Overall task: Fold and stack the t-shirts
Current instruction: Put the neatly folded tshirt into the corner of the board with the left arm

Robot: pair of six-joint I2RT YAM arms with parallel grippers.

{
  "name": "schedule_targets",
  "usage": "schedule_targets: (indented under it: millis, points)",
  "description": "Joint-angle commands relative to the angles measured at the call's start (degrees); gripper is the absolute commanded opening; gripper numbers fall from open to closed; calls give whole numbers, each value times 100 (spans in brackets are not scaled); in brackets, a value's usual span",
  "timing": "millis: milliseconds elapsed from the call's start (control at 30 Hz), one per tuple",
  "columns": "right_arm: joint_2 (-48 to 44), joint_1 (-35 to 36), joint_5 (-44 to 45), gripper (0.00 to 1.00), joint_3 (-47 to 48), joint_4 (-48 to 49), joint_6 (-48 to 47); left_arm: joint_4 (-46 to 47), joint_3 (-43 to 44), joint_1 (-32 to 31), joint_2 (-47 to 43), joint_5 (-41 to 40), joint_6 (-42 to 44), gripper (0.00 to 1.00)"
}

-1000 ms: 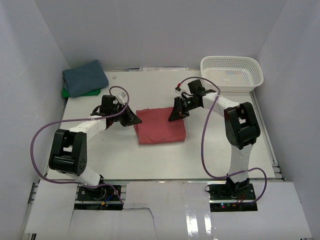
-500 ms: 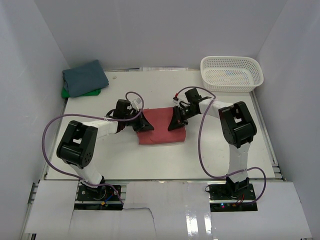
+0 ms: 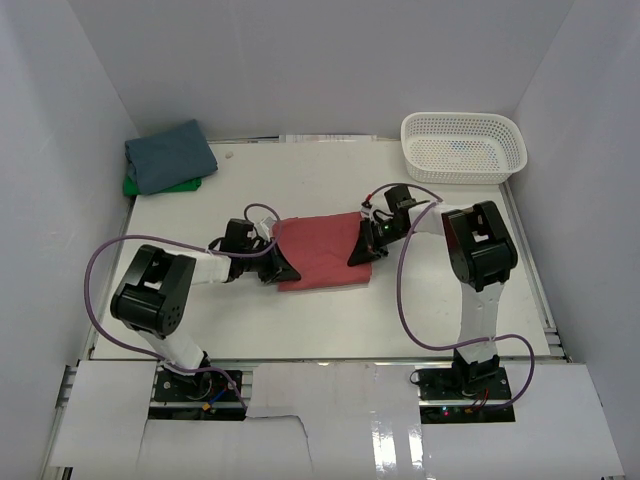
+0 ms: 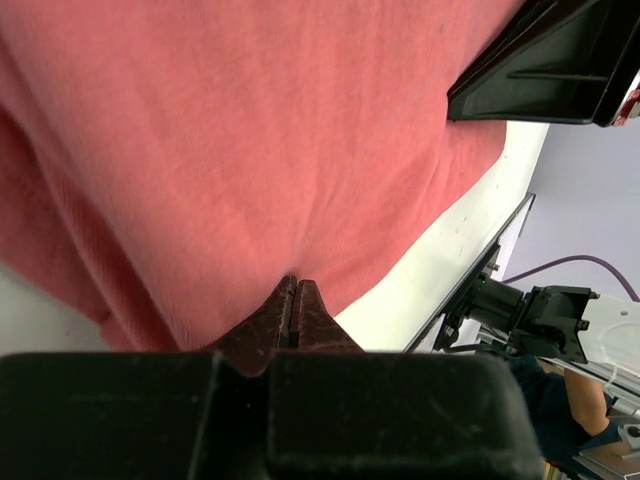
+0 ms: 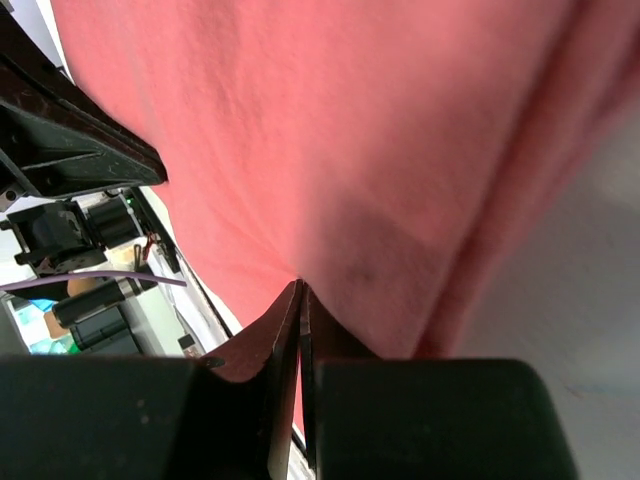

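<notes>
Folded red shirt (image 3: 322,250) pressed at both side edges.
The shirt is laid flat at the middle of the table (image 3: 300,320). Its left edge is pressed by the left gripper (image 4: 297,300) and its right edge by the right gripper (image 5: 300,296), the cloth being puckered toward each pair of closed tips. A blue shirt (image 3: 170,153) is stacked on a green shirt (image 3: 135,186) at the far left corner, and a white basket (image 3: 463,146) is set at the far right.

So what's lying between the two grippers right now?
The folded coral-red t-shirt fills the gap. The left gripper presses its left edge and the right gripper its right edge. The top external view shows this best.
</notes>
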Motion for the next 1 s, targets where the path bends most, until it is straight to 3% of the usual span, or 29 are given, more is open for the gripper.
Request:
schedule_targets:
  millis: [0,333,500,633,833,867,900,967]
  points:
    - [-149,-188,559,8,-243,-88,-324,-127,-308,154,-207,-282,153,0]
    - [-360,-346,787,8,-200,-264,-341,-540,-195,418,-559,-484,391,0]
    - [-659,-338,410,8,-76,-308,-324,-567,-27,418,-568,-423,338,0]
    - [-826,-320,-416,8,-94,-343,-332,-611,69,418,-647,-361,312,0]
    - [-1300,-241,-479,9,-322,-176,-262,-1216,341,418,-1121,-493,373,1]
    - [-1466,-232,-400,13,-392,-141,-254,-1417,385,418,-1217,-650,382,9]
    - [-1537,-232,-321,16,-419,-88,-245,-1515,429,418,-1462,-765,391,26]
    - [-1748,-223,-119,30,-489,-70,-236,-1787,587,418,-1709,-1045,426,45]
